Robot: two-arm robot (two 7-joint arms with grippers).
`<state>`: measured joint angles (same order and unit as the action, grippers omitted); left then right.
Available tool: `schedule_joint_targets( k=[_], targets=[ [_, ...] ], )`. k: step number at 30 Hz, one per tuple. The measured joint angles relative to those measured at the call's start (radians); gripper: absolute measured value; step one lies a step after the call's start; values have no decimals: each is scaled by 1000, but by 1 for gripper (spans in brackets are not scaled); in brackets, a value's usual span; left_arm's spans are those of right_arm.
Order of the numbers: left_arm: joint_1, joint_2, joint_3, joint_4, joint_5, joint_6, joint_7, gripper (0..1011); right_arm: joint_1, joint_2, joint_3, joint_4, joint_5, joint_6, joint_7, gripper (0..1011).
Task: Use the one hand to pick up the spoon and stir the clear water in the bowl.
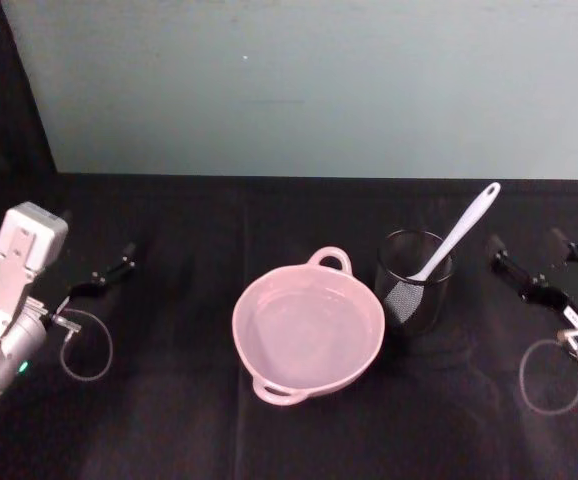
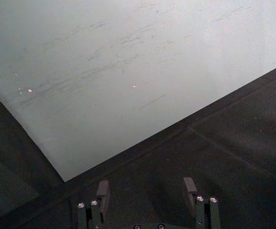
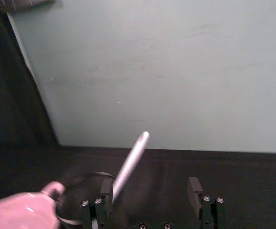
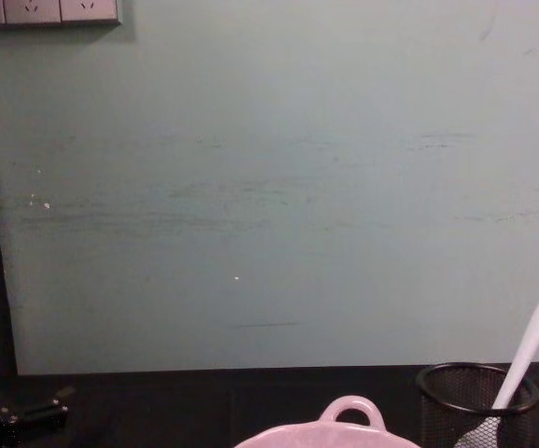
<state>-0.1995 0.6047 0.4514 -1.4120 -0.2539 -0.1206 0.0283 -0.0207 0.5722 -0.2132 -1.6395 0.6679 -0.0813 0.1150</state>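
Here, the right tool (image 3: 150, 186) hangs above the right side of the black desk (image 1: 169, 420), its jaws spread wide and holding nothing. The white spoon (image 1: 456, 236) stands blade-down in a black mesh cup (image 1: 415, 283), with its slim handle leaning up and away toward the tool's side. The cup sits just beside the pink bowl (image 1: 307, 335) at mid-desk. How much water the bowl holds cannot be told. The left tool (image 2: 146, 191) sits idle at the far left, jaws also wide and empty.

The pick-up has not yet begun, and most of the risk seems to lie in it. The mesh cup looks light, so a closing jaw that nudges its rim, or a pull along the handle's lean instead of straight up, could tip it or shove it into the bowl. The blade might also catch the rim on the way out and drag the cup along. The handle is thin and smooth, so a pinch set off-centre could let the spoon swivel or slip. Over the bowl, a fast or deep stroke could slop water onto the cloth or push the bowl sideways.
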Motion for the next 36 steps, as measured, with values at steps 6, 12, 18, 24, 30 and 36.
schedule_joint_targets(
  k=[6,12,18,24,30,36],
  targets=[
    [0,0,0,0,0,0,0,1005,72,-70,18,61,154,100,88,1003],
    [0,0,0,0,0,0,0,1005,151,-128,29,138,272,191,142,1002],
    [0,0,0,0,0,0,0,1005,212,-167,52,204,430,298,163,1003],
    [0,0,0,0,0,0,0,1005,254,-173,45,257,481,320,204,1002],
    [0,0,0,0,0,0,0,1005,259,-162,29,268,481,296,223,948],
    [0,0,0,0,0,0,0,1005,260,-143,9,271,475,280,224,823]
  ],
)
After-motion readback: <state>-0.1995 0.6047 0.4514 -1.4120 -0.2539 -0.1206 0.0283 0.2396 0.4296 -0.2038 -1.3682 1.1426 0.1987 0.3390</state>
